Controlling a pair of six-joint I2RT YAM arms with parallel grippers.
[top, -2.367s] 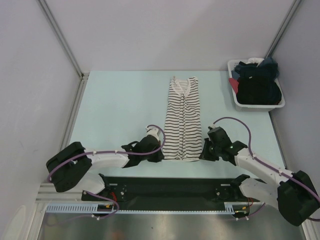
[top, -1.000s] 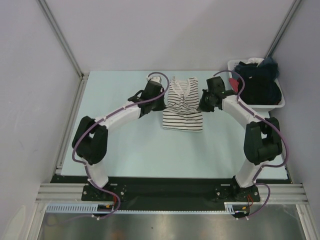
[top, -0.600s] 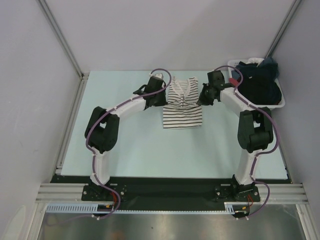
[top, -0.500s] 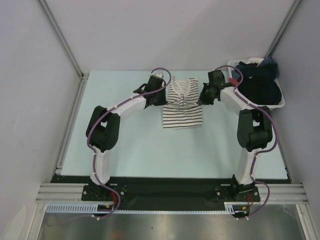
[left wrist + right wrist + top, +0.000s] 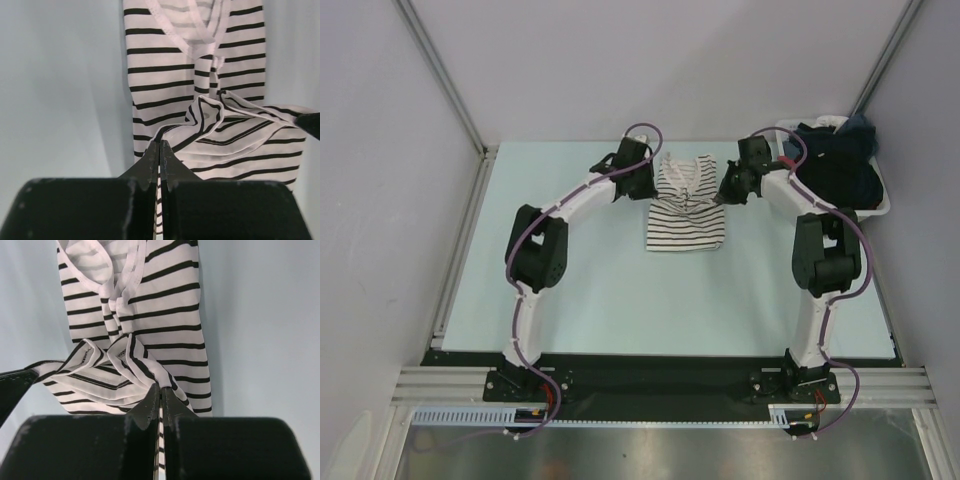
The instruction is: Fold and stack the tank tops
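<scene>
Left gripper: pinched tight on the striped tank top, at its folded-over edge.
Right gripper: clamped on the same edge.
Bench: carried the top.

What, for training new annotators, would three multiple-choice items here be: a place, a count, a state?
1. Where on the table is the white bin? A near left corner; B far right corner; C centre.
2. How many tops lie outside the bin? A one; B two; C three.
3. How do the left pincer and right pincer stand? A both open; B one open; C both shut on the striped top.
Answers: 1 B, the top view shows it there. 2 A, only the striped top lies there. 3 C, each wrist view shows its pincer clamped on striped fabric.
</scene>
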